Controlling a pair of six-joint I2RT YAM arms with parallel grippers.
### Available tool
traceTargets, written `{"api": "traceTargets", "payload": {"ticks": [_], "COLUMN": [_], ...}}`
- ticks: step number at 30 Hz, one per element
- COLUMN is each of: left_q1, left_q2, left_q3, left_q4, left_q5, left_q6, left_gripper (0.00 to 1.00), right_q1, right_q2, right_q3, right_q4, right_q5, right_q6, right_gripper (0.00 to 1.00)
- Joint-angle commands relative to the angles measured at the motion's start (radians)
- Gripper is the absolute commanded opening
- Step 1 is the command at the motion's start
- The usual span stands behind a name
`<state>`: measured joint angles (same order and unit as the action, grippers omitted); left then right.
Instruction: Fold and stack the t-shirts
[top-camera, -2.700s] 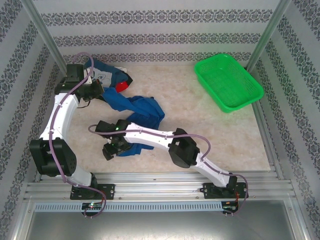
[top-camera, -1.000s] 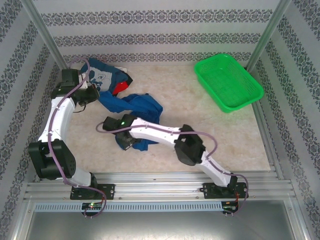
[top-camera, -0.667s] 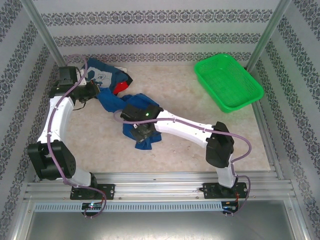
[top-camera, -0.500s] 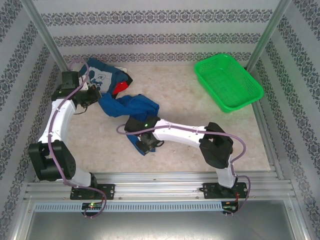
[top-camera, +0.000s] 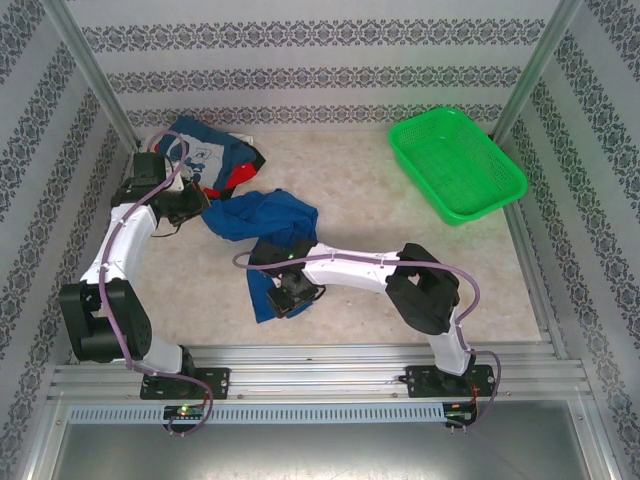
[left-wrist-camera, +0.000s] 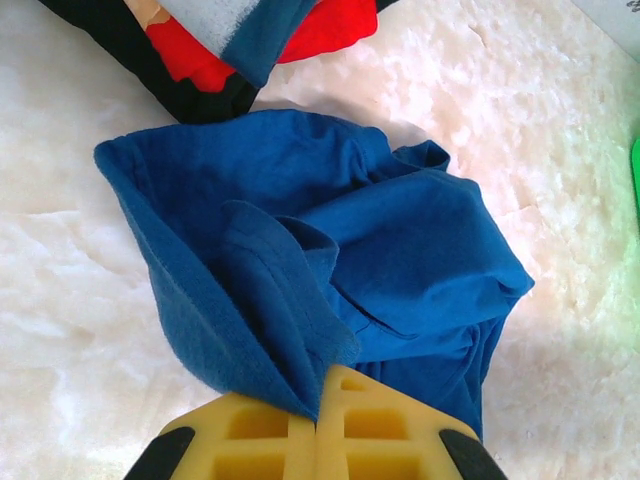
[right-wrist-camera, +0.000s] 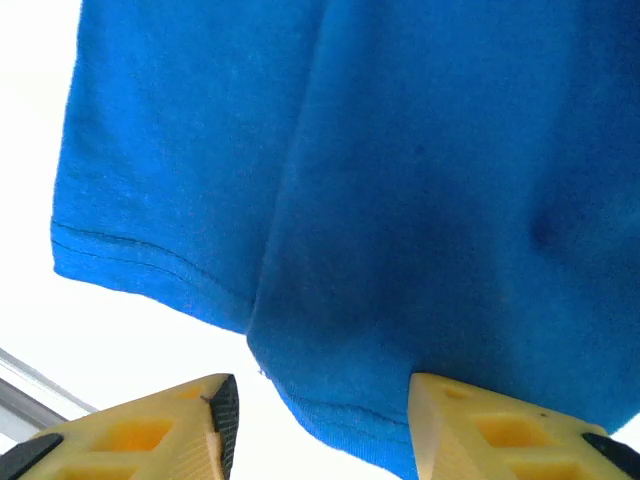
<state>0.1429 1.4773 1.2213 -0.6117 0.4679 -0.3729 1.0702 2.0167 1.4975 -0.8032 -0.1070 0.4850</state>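
STEP: spread blue shirt (top-camera: 262, 215) flat | WHERE: crumpled on worktop (top-camera: 400, 270), well left of green basket (top-camera: 455, 160) | left pincer (left-wrist-camera: 316, 388): clamped on a shirt fold | right pincer (right-wrist-camera: 320, 388): open over the hem | ADVICE: close on hem, then draw apart evenly, low.

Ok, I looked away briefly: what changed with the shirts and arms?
The right pincer swung from the near left toward the middle and sits open at the near hem of the royal-blue cloth t-shirt. That shirt got drawn out toward the near edge. The left pincer, shut on its far end, shifted slightly nearer. The navy, red and black shirts and the green plastic mesh basket stayed put.
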Motion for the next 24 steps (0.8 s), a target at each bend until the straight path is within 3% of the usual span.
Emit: {"api": "traceTargets", "payload": {"ticks": [1,14,24], "left_q1": [-0.012,-0.012,-0.012], "left_q2": [-0.019,-0.037,-0.053], "left_q3": [-0.016,-0.053,-0.081], "left_q4": [0.034,0.035,0.032], "left_q5": [0.018,0.018,0.011], "left_q6": [0.011,0.019,0.025], "left_gripper": [0.0,0.0,0.0], "right_q1": [-0.006,0.044,0.057], "right_q2": [-0.03,0.005,0.056], "right_q3": [-0.02,-0.022,0.012], "right_q4": [0.01,-0.053,-0.079], "right_q5": [-0.028,0.018,0.079], "right_q6": [0.021,-0.006,0.002], "right_gripper": [0.48,0.48,0.4]}}
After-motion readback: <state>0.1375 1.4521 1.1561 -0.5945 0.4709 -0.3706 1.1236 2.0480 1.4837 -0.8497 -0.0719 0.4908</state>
